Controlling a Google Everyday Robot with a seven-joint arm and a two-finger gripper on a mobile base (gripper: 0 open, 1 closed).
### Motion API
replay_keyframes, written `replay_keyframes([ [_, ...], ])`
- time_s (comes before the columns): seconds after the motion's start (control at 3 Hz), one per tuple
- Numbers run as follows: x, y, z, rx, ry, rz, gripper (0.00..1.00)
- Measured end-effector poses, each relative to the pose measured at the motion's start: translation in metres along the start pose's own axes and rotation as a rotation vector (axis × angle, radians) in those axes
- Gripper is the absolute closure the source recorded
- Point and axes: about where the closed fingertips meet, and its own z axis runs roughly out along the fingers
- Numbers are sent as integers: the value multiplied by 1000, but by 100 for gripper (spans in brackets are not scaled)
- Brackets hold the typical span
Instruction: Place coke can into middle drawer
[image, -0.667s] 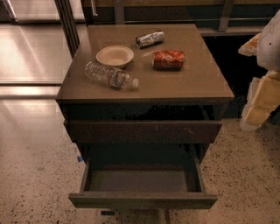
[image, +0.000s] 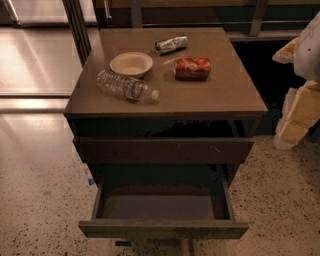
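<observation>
A: Where's the coke can (image: 192, 67)?
B: On the cabinet top (image: 225, 95), right of centre, lying on its side. Nothing is touching it.
A: What's around it?
B: 3 other items. A silver-and-dark can (image: 171, 44) lies on its side behind it, near but apart. A pale bowl (image: 131, 64) sits upright to its left. A clear water bottle (image: 127, 87) lies on its side in front of the bowl, just beside it, cap end pointing right and slightly toward the front edge.
A: And the middle drawer (image: 162, 229)?
B: Pulled out toward the camera, low in the view. Greyish floor and low side walls are visible. Above it is 1 brown drawer front (image: 165, 149) with small pale scratches, pushed in further than the pulled-out one.
A: Gripper?
B: The gripper (image: 299, 107) is at the far right edge of the view, off the cabinet's right side, well above top height and partly cut off. It's well apart from the coke can and holds nothing I can see. It's spread wide open.
A: Floor?
B: Speckled floor (image: 40, 190) around the base.
</observation>
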Motion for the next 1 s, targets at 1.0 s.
replay_keyframes([
  [1.0, 18, -101, 37, 13, -200, 26, 0],
])
